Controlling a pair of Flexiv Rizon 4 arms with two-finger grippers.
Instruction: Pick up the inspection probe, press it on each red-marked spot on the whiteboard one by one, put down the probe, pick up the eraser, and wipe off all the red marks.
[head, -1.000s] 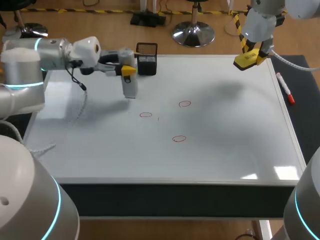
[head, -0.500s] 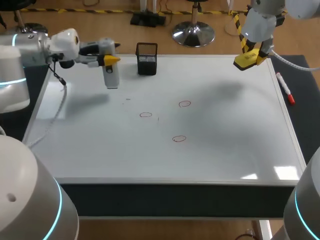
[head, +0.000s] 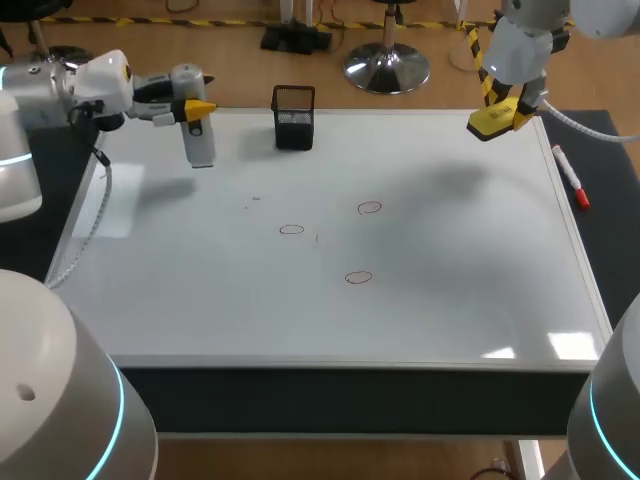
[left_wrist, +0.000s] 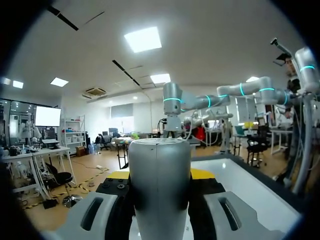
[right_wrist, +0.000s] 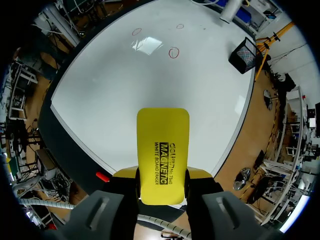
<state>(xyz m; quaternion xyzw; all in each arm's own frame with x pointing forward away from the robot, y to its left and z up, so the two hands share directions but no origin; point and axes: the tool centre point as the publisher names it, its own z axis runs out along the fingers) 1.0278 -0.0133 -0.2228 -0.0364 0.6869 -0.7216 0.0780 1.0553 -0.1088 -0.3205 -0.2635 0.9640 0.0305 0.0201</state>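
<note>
Left jaws, in the head view, are clamped on the inspection probe (head: 201, 146), which hangs tip-down over the back left part of the whiteboard (head: 460, 270); the tip is held well clear of the board. Right jaws grip the yellow eraser (head: 497, 119) above the board's back right corner. Three red marks lie near the board's middle, well apart from both arms: one to the left (head: 291, 230), one further back (head: 370, 208), one nearer the front (head: 358, 277). A black mesh holder (head: 293, 118) stands at the back edge, near the probe. A red marker (head: 570, 177) lies just beside the board's right edge.

From the left wrist view, the probe's grey body (left_wrist: 160, 185) stands between the two fingers, which press on it from either side, with the room stretching ahead and part of the whiteboard (left_wrist: 245, 187) at the lower right.

From the right wrist view, the eraser (right_wrist: 162, 150) is held flat between the fingers, both touching its sides. Beyond it lies the whiteboard (right_wrist: 115, 95), with the three marks (right_wrist: 173, 52) far ahead and the mesh holder (right_wrist: 242, 49) at the far edge
</note>
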